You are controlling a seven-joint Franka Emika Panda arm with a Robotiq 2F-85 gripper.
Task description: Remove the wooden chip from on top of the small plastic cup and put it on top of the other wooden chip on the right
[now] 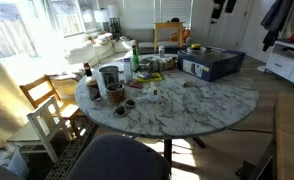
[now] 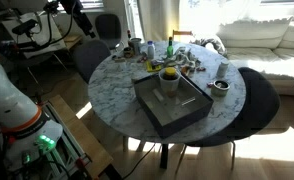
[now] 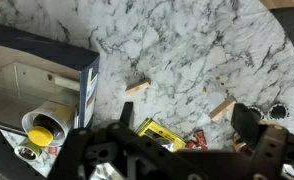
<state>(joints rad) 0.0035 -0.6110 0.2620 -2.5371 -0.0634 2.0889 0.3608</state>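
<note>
Gripper [image 3: 177, 142] hangs high over the desk [image 3: 187, 40] in the wrist view, its fingers spread wide with nothing between them. One pale tan chip lies flat on the marble below, another on a small clear plastic cup. One wooden chip [image 3: 137, 87] is near the middle of the view, close to the corner of a blue box [image 3: 47, 70]. The other wooden chip [image 3: 222, 108] lies off to its right, near a pair of sunglasses [image 3: 278, 110]. The two are apart, not stacked. I can make out one chip sitting on a small plastic cup, and the first exterior view shows both chips, though small. The one near the sunglasses may be the piece to move, though that is only a guess.

Judging by the empty gripper, the pick is not yet made. To do it well, bring the gripper straight down over the chip and turn the wrist so the fingers close across its narrow side. Go low enough that the tips nearly graze the cup, since so thin a piece gives little to grip. Close gently so it does not flip. Lift clear of the yellow packet [image 3: 157, 135] lying under the gripper and carry the chip over the one near the box. Match its slant, lower until the two almost touch, then let go; dropped from height it would likely slide off.
</note>
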